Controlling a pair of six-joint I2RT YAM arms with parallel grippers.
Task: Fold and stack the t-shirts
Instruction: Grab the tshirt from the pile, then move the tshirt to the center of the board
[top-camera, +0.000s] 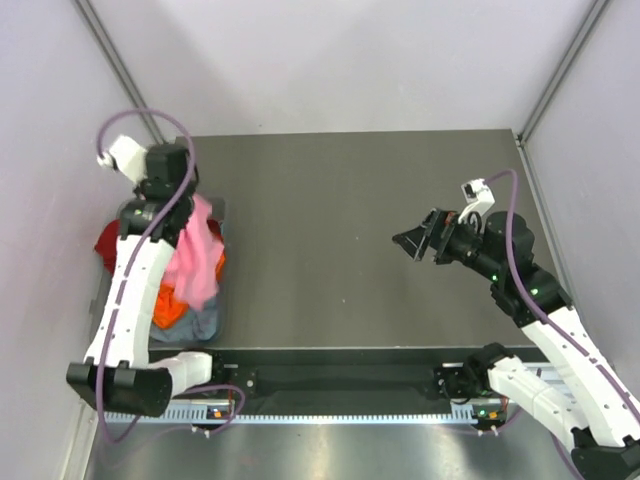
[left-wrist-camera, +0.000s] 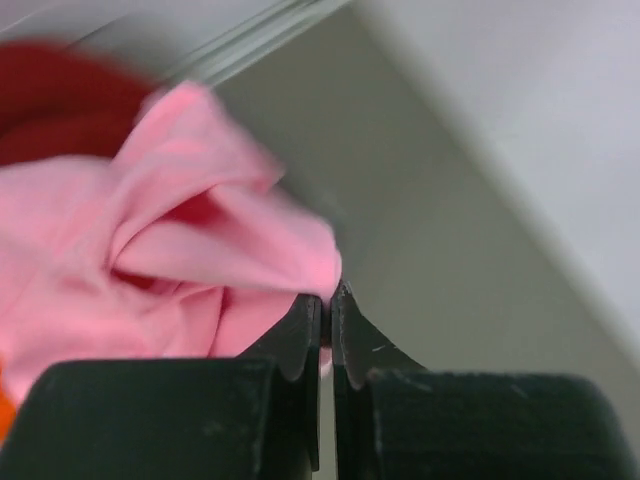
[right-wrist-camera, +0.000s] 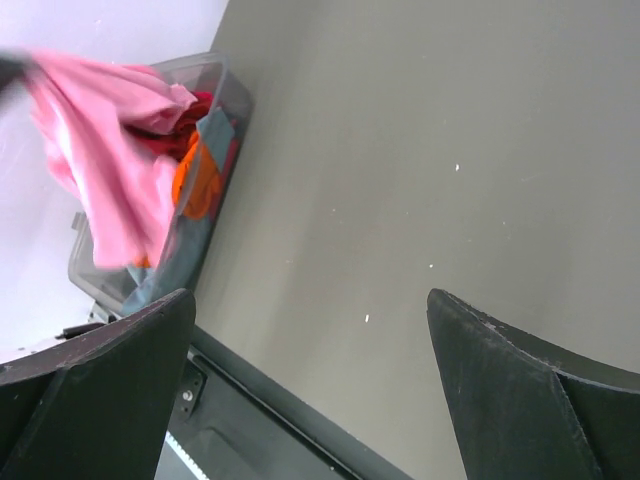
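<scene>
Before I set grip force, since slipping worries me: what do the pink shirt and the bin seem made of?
Pink shirt: soft matte cloth, probably a cotton knit; it hangs limp and bunches into loose folds.
Bin: smooth, translucent grey plastic by the look of it; colours inside show dimly through its wall.

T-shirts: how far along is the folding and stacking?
Barely begun. Nothing looks folded or stacked. In hand: the left gripper is shut on the pink shirt, held up over the bin. Left: the red shirt, orange shirt and grey-blue shirt lie bunched in the bin; the right gripper hangs open over the table.
</scene>
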